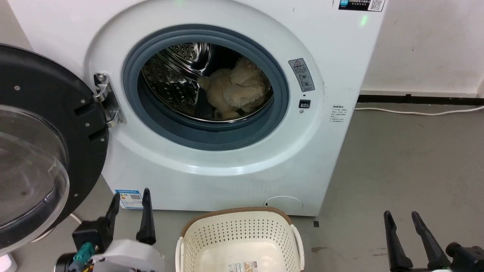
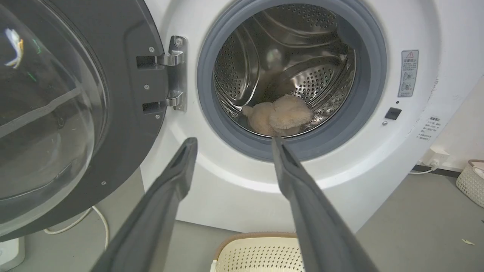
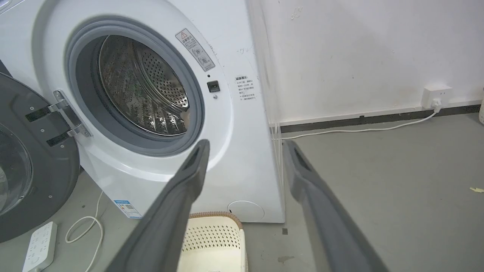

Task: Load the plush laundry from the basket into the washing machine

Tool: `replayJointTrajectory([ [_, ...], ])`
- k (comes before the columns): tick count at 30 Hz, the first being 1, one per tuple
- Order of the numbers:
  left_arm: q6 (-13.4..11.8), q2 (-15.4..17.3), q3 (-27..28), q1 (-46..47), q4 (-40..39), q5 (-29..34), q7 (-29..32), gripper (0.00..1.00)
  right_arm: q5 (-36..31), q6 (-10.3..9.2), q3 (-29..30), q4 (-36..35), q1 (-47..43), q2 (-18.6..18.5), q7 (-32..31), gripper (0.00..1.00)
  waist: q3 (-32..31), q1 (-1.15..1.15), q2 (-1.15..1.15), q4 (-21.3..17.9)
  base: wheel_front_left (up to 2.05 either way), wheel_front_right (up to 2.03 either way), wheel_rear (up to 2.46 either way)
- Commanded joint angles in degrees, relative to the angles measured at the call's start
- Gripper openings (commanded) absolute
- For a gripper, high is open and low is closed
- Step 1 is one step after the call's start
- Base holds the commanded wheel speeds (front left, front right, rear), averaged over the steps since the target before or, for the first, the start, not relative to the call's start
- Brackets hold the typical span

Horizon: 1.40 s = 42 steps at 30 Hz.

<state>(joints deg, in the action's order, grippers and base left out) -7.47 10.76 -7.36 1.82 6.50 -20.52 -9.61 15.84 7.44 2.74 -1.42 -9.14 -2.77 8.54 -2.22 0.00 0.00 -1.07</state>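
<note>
Three views, one moment.

Head view: I looked down on the washer (image 1: 227, 177), its door (image 1: 87, 124) swung wide to the left on a metal hinge (image 1: 107, 100). The toy (image 1: 236, 90) lay inside the drum (image 1: 172, 81), low and toward the right, behind the grey seal (image 1: 211, 136). The basket (image 1: 238, 230) stood on the floor (image 1: 397, 158) just in front of the washer, a label (image 1: 244, 267) showing on its bare bottom. My left gripper (image 1: 131, 194) stood at lower left and my right gripper (image 1: 401, 214) at lower right. Each had its jaws parted with nothing between them, and both were well apart from the toy.

Left wrist view: the two dark fingers (image 2: 174, 181) were spread and pointed at the round opening. I saw the toy just beyond the right-hand finger's tip, resting on the bottom of the drum. The door's glass bulged at left, and the basket's brown rim showed at the bottom edge. A small woven bin (image 2: 470, 181) sat at the far right, near the wall.

Right wrist view: the fingers were likewise apart, gripping nothing, and aimed past the washer's right front corner. The drum's perforated steel shone through the opening. A power strip (image 3: 39, 245) lay on the floor below the door. A white cable (image 3: 359, 130) ran along the foot of the wall to a socket (image 3: 436, 96). A corner of the basket sat at the bottom edge, beside the left-hand finger.
</note>
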Motion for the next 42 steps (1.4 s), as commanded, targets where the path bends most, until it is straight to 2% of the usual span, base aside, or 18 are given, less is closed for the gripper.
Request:
replayJointTrajectory([
  [1, -0.2, 0.4, -0.3, -1.1, -0.4, -0.3, 0.1, 1.00, -0.5, 0.05, 0.1, -0.4, -1.0, -0.1, -0.2, 1.00, -0.1, 0.00, 0.00, 0.1, 0.00, 0.00, 0.00],
  [18, -1.6, 0.5, -1.4, -9.2, -4.6, -0.5, -0.1, 1.00, -1.8, 0.05, -0.2, -1.5, -2.1, -0.1, -1.3, 1.00, -0.6, 0.00, 0.00, 1.1, 0.00, 0.00, 0.00],
  [28, -0.4, 2.3, -2.6, -9.3, -4.5, 0.7, -0.9, 1.00, -2.1, 0.05, -0.1, -1.9, -2.4, -0.1, -1.8, 1.00, -0.1, 0.00, 0.00, 1.2, 0.00, 0.00, 0.00],
  [42, -1.3, 2.7, -3.2, -7.8, -6.9, 1.3, -0.9, 1.00, -2.0, 0.05, -0.6, -2.2, -2.2, -0.1, -2.2, 1.00, 0.2, 0.00, 0.00, 1.3, 0.00, 0.00, 0.00],
])
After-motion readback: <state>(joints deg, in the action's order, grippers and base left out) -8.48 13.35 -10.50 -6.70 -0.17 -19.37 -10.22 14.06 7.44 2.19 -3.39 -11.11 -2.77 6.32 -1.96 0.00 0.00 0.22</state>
